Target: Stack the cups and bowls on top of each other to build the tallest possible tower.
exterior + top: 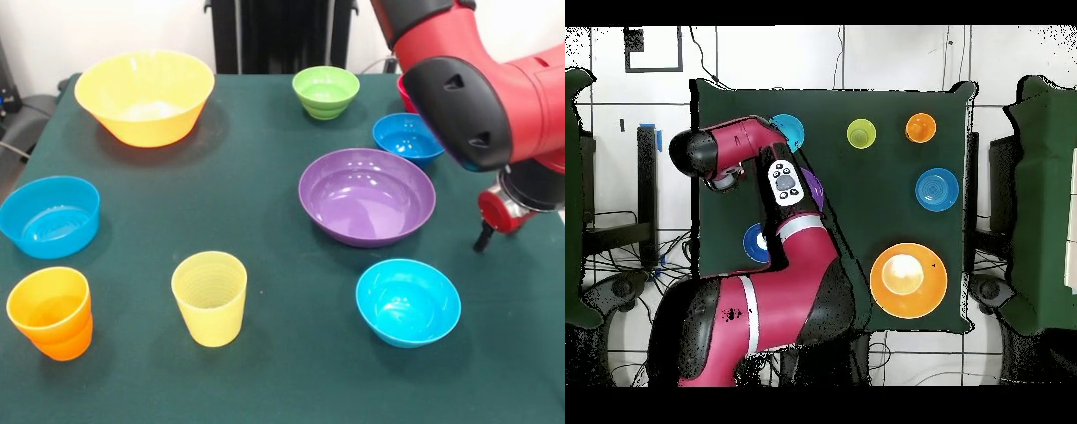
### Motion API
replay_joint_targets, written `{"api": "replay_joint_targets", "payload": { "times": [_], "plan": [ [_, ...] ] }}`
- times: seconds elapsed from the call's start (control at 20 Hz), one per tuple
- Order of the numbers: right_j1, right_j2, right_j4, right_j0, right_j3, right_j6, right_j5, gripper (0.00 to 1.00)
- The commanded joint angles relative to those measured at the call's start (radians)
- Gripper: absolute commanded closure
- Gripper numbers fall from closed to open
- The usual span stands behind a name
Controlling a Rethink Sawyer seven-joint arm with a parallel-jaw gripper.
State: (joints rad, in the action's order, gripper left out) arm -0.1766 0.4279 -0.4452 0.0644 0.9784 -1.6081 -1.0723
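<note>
On the green table stand a pale yellow ribbed cup [210,297] [861,132] and an orange cup [50,312] [920,127], both upright and apart. Around them sit single bowls: large yellow-orange [144,95] [908,280], lime green [326,91], dark blue [407,137] [753,243], wide purple [366,194] [814,188], cyan [408,300] [789,130] and light blue [50,215] [936,189]. A sliver of red plastic [403,91] peeks from behind the arm; cup or bowl, I cannot tell. My gripper [491,225] [728,179] hangs low right of the purple bowl, holding nothing visible.
The bulky red and black arm [468,97] [790,230] crosses over the table's right side in the front view and hides what lies behind it. The table's edge [538,291] runs close beside the gripper. Dark chairs [1040,200] flank the table.
</note>
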Motion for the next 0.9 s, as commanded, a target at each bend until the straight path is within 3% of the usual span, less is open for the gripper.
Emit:
{"api": "replay_joint_targets", "payload": {
  "times": [0.05, 0.35, 0.9],
  "plan": [
    [-0.007, -0.046, -0.068, 0.042, 0.166, 0.080, 0.075, 0.00],
    [-0.064, -0.049, -0.068, 0.062, 0.247, 0.069, 0.094, 0.00],
    [-0.052, -0.038, -0.076, 0.106, 0.279, 0.079, 0.149, 0.00]
  ]
}}
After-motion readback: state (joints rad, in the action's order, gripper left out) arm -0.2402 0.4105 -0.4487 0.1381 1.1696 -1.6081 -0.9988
